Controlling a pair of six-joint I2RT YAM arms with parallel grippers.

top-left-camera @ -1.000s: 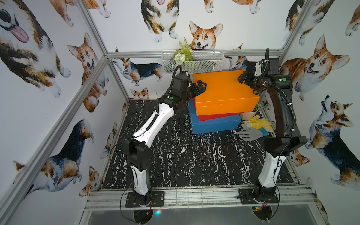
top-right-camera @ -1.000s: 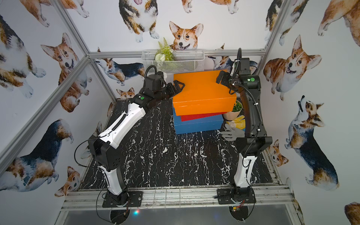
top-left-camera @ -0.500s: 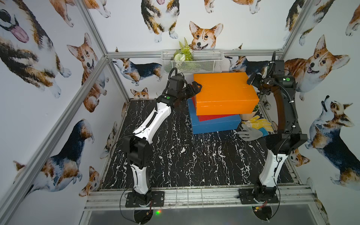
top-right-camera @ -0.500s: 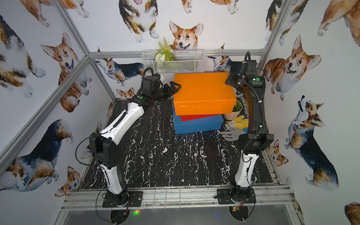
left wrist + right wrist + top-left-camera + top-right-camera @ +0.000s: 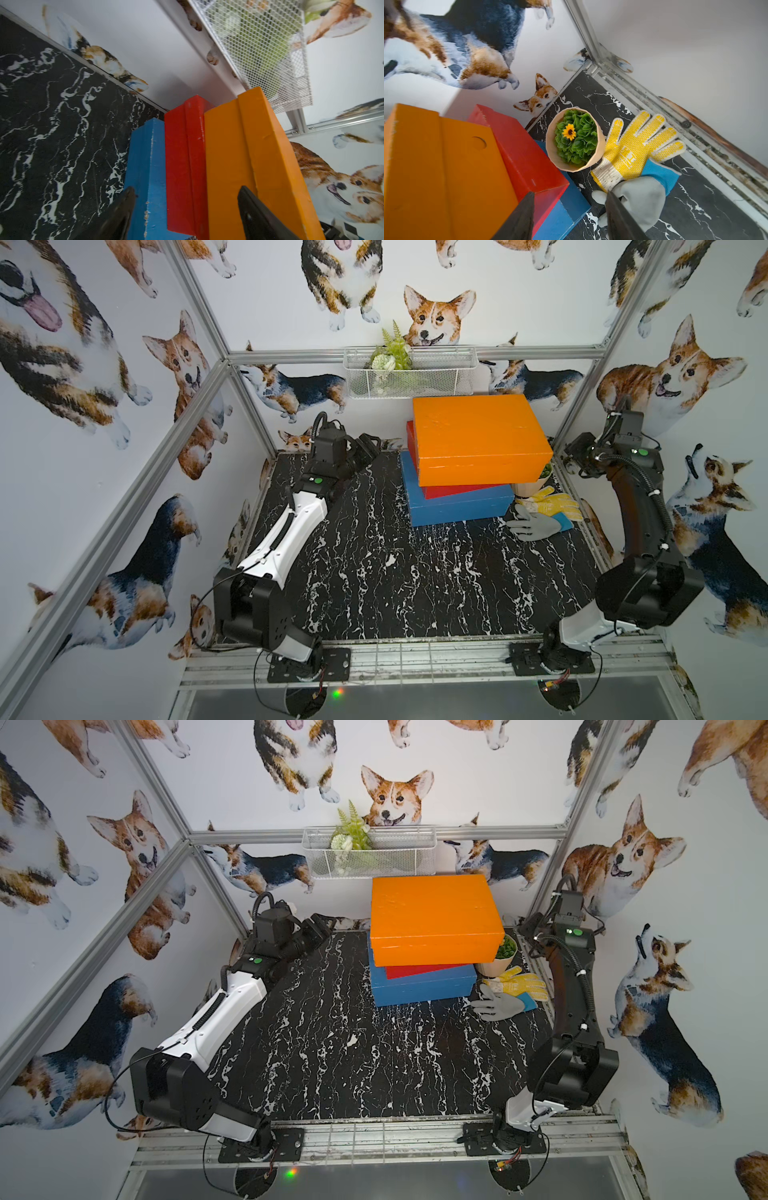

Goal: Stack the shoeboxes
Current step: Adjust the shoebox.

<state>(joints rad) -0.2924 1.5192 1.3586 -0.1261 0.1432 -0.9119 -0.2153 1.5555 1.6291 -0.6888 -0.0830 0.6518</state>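
Presently stacking looks complete: orange shoebox (image 5: 478,435) atop red shoebox (image 5: 453,490) atop blue shoebox (image 5: 457,508). Left gripper (image 5: 186,190) and right gripper (image 5: 570,192) flank the orange shoebox, part-open, empty; retract your arms

The blue box (image 5: 143,166) is seen lying on the black marble tabletop (image 5: 52,124), with the red box (image 5: 180,162) pressed between it and the orange box (image 5: 249,166). The left gripper (image 5: 186,188) is shown with fingers (image 5: 124,207) spread and nothing clasped. A white mesh basket (image 5: 270,52) is hung on the wall beyond
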